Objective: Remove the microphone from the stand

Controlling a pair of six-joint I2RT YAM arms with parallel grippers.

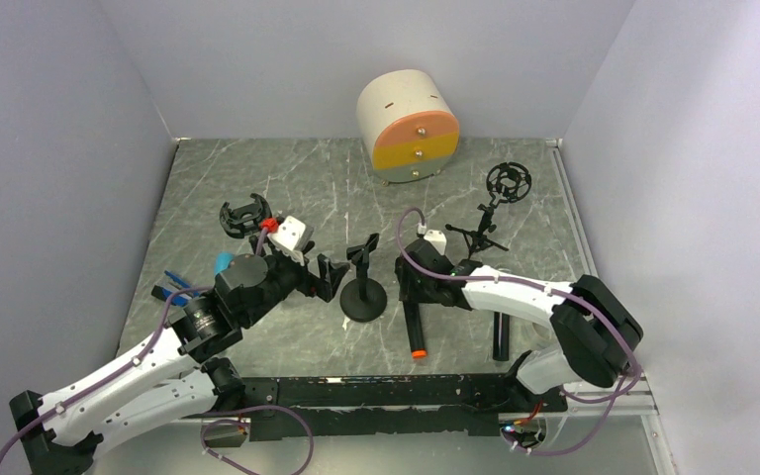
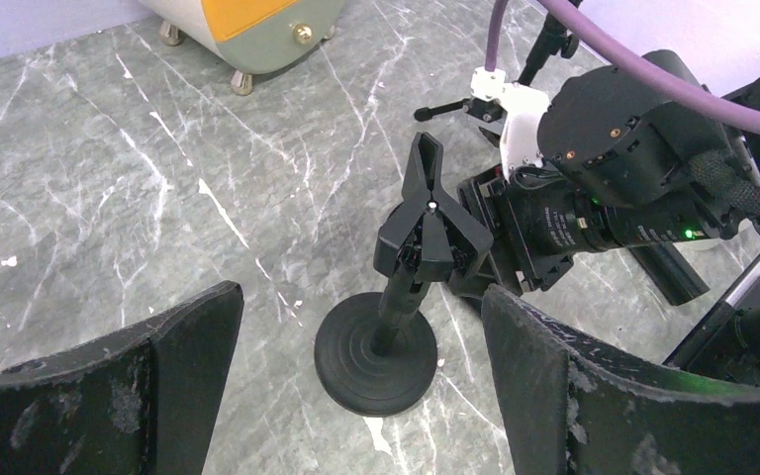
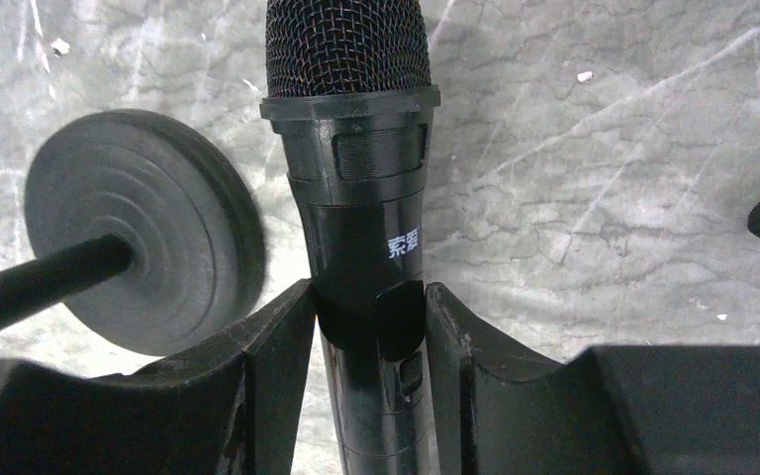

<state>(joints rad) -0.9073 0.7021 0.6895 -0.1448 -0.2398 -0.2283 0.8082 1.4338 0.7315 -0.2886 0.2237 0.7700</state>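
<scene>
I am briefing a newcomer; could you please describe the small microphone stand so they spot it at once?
Start at the round drawer box at the back of the table and come forward. Near the middle is the stand: a black post on a flat disc base with an empty clip, unlike the spidery tripod to its right.
</scene>
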